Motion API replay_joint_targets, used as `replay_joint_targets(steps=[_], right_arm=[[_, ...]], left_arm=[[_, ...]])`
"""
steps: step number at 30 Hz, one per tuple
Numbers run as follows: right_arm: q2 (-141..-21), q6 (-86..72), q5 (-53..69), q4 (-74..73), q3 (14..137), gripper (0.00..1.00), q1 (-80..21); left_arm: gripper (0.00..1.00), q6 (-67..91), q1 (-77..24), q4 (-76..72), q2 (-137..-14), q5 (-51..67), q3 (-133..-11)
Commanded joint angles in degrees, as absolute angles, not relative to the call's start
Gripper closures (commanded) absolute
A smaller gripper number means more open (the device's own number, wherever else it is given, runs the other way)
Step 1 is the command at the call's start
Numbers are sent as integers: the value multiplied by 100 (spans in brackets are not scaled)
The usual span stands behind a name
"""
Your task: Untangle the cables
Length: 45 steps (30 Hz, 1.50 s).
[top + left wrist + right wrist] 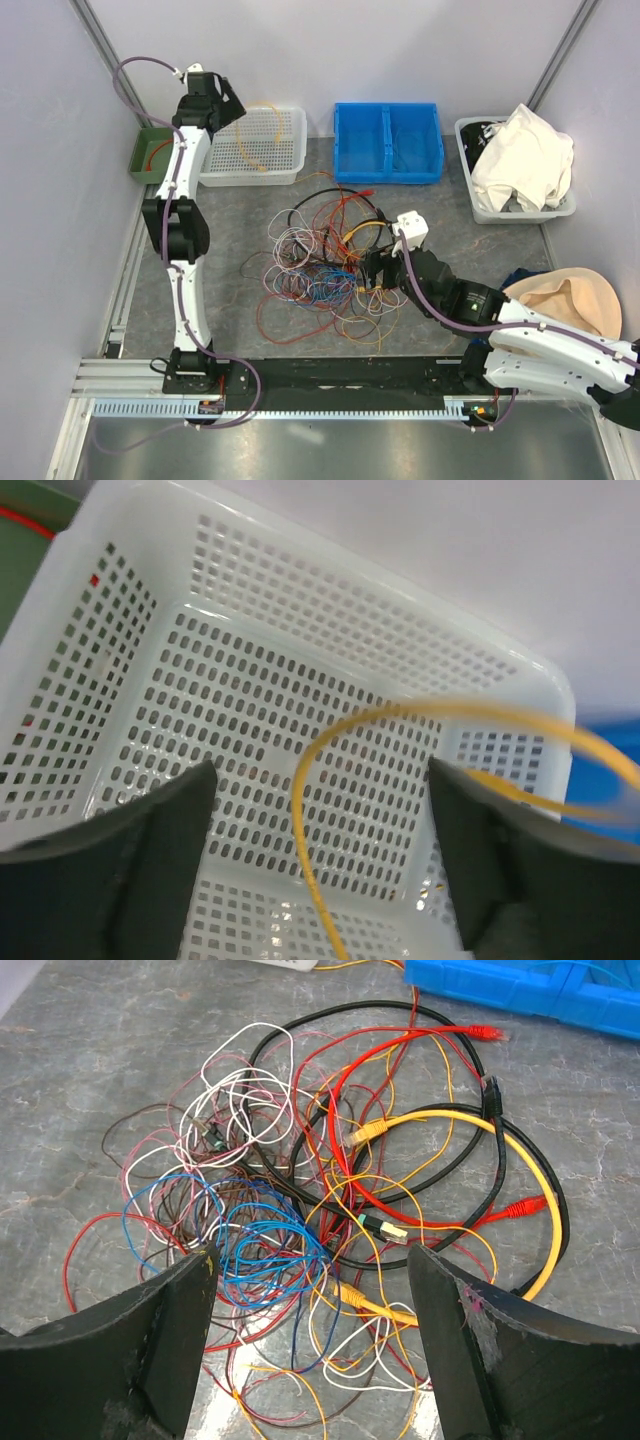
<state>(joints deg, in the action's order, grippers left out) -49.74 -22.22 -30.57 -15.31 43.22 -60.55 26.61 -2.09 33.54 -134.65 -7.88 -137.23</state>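
Observation:
The cables [320, 262] lie in a tangled heap of red, orange, yellow, blue, white and black wires in the middle of the table, with thicker black, yellow and red leads on the right side [300, 1190]. My right gripper [375, 268] hovers at the heap's right edge, open [310, 1260], with blue and yellow wires below its gap. My left gripper [207, 92] is at the far left over the white perforated basket [250, 172], open [320, 780]. One thin yellow cable [303, 810] hangs loose between its fingers, touching neither, and curls in the basket [300, 550].
A green bin [148, 158] with a thin red-orange wire sits left of the basket. A blue two-part bin [388, 142] stands at the back, a grey tub with white cloth [515, 165] at the back right, and a beige hat [565, 300] at the right.

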Motion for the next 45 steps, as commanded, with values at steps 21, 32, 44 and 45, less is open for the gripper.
replay_joint_targets(steps=[21,32,44,45], right_arm=[[-5370,-3487,-4070,-966,3578,2,-5784],[-2482,-5265,-4113,-1503,2356,2,-5124],[-1749,-4720,-4061,-2821,3761,2,-5124],[-1732,-4694,-4052,-2839,3762,2,-5133]], left_arm=[[0,3190,-2986,2761,-9344,-203,-9152],[0,2648,-4736,210,-8849,957,-6555],[30,826,-5871,1292,-10852,967,-8331],[32,826,-5880,1335,-10941,958,-8376]])
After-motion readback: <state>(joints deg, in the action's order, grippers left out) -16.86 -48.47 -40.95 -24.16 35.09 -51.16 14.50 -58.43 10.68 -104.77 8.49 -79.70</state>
